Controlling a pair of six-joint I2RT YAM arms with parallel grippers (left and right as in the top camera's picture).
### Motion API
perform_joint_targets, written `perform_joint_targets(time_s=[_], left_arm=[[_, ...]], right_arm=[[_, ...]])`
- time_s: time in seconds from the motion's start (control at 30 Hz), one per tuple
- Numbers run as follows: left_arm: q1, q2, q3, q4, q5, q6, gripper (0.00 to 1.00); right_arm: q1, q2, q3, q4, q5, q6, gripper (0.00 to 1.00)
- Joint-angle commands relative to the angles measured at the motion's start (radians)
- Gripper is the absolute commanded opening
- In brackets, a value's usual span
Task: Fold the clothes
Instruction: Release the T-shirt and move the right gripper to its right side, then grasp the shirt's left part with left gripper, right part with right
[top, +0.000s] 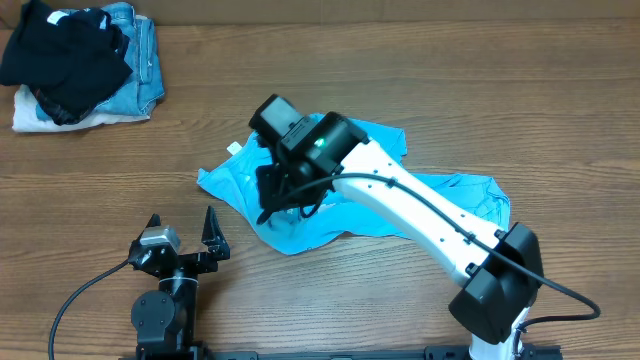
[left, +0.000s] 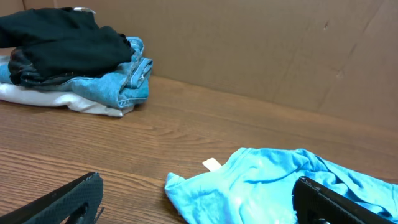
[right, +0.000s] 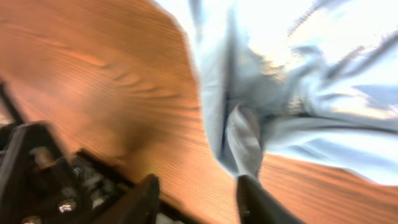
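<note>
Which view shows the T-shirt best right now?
Overhead: it takes in the whole crumpled T-shirt, though the right arm covers its middle. The left wrist view catches only the near part, with a white tag. The right wrist view gives a blurred close-up of one fold.

The T-shirt (top: 225, 182) at the right gripper (right: 196, 202) is showing sky blue; the table (top: 450, 90) is showing brown wood grain; beyond the left gripper (top: 182, 222), a black garment (top: 70, 55) is topping blue jeans (top: 145, 60) and white cloth (top: 40, 118).

Left arm (top: 165, 305) folded, left fingers (top: 213, 240) wide; right arm (top: 410, 205) outstretched, right fingers (right: 142, 198) parted.
</note>
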Motion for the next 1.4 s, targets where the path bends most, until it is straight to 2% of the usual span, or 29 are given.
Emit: perform_joint_targets(time_s=[0.0, 0.03, 0.07, 0.13, 0.4, 0.73, 0.93, 1.03, 1.13, 1.23, 1.37], left_arm=[[0.007, -0.010, -0.004, 0.002, -0.013, 0.026, 1.00], [0.007, -0.010, -0.004, 0.002, -0.013, 0.026, 1.00], [0.007, -0.010, -0.004, 0.002, -0.013, 0.026, 1.00], [0.007, -0.010, -0.004, 0.002, -0.013, 0.026, 1.00], [0.007, -0.010, -0.004, 0.002, -0.013, 0.026, 1.00], [0.007, -0.010, -0.004, 0.002, -0.013, 0.026, 1.00], [0.007, -0.010, -0.004, 0.005, -0.012, 0.023, 1.00], [0.007, -0.010, -0.004, 0.006, 0.077, -0.100, 1.00], [0.007, -0.010, -0.003, 0.037, 0.235, -0.330, 1.00], [0.007, -0.010, -0.003, 0.036, 0.289, -0.496, 1.00], [0.007, -0.010, -0.003, 0.135, 0.449, -0.433, 1.00]], right_arm=[[-0.107, -0.001, 0.008, -0.026, 0.062, 0.023, 0.58], [-0.138, -0.001, 0.008, -0.034, 0.063, 0.022, 0.61], [-0.164, -0.001, 0.008, -0.041, 0.063, 0.022, 0.69], [-0.229, -0.001, 0.007, -0.054, 0.074, 0.018, 1.00], [-0.502, -0.001, 0.004, -0.146, 0.233, 0.018, 1.00], [-0.666, -0.001, -0.109, -0.161, 0.364, 0.023, 1.00], [-0.740, -0.001, -0.206, -0.134, 0.362, 0.198, 1.00], [-0.763, -0.001, -0.219, -0.139, 0.360, 0.251, 1.00], [-0.770, -0.001, -0.219, -0.133, 0.360, 0.250, 1.00], [-0.770, -0.001, -0.220, -0.137, 0.361, 0.249, 1.00], [-0.770, -0.001, -0.221, -0.137, 0.376, 0.249, 1.00]])
